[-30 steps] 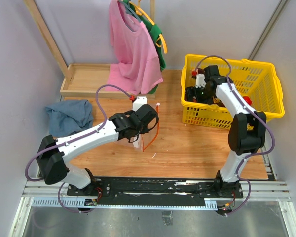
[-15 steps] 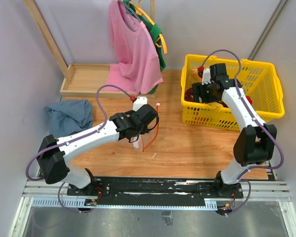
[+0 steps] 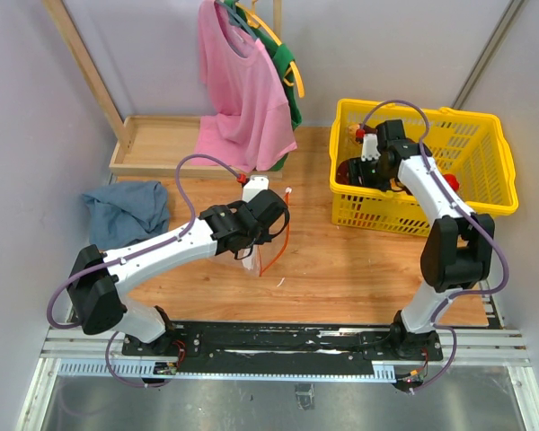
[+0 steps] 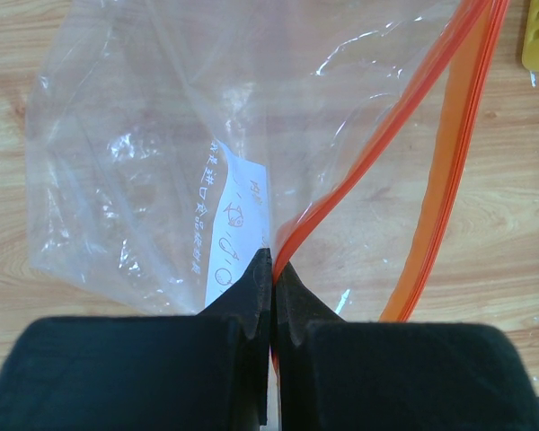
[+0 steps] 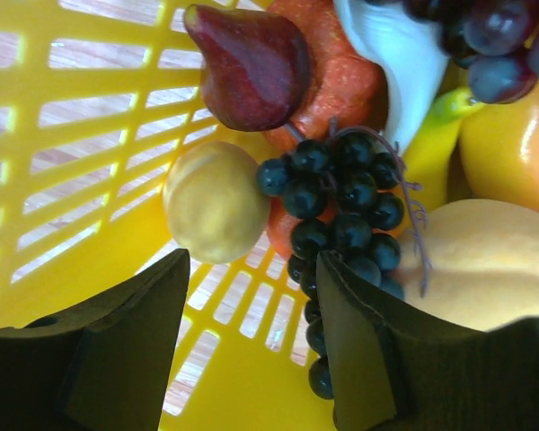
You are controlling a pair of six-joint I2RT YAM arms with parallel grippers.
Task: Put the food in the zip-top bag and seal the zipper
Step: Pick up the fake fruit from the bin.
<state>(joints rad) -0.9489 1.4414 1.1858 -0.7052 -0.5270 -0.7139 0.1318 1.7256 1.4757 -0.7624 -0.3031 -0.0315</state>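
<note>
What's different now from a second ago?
The right hand stayed low in the yellow basket, open and empty, while that arm's elbow swung outward, then partly back. The left hand stayed shut on the zip-top bag edge; bag and basket unmoved.

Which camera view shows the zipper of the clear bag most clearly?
The left wrist view: the orange-red zipper runs large down the right side to the shut left gripper pinching it. The top external view shows only a thin red curve beside that gripper. The right wrist view looks into the yellow basket instead.
</note>
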